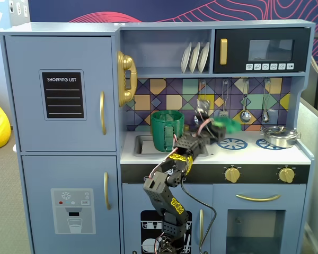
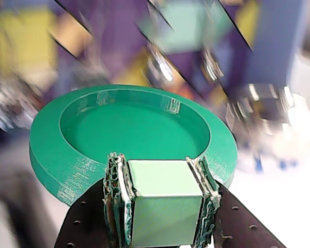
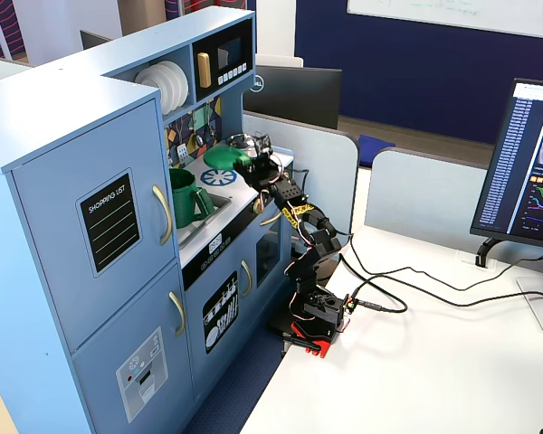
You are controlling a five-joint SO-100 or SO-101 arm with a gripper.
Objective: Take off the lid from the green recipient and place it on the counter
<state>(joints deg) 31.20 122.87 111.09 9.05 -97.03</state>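
Observation:
The green recipient point(image 1: 167, 131) stands open in the sink recess; it also shows in another fixed view point(image 3: 188, 199). The round green lid point(image 1: 226, 126) hangs in the air to its right, above the left blue burner print point(image 1: 232, 143) on the counter point(image 1: 249, 155). My gripper point(image 1: 214, 130) is shut on the lid. In the wrist view the lid point(image 2: 134, 129) fills the middle, and my gripper point(image 2: 164, 173) clamps its pale green handle block between both fingers point(image 2: 119, 181). From the side, the lid point(image 3: 222, 157) sits above the counter point(image 3: 219, 188).
A small steel pot point(image 1: 280, 136) stands on the right burner. Utensils point(image 1: 245, 111) hang on the tiled back wall behind the lid. The sink point(image 1: 142, 144) is at the counter's left. The microwave shelf point(image 1: 262, 50) is overhead.

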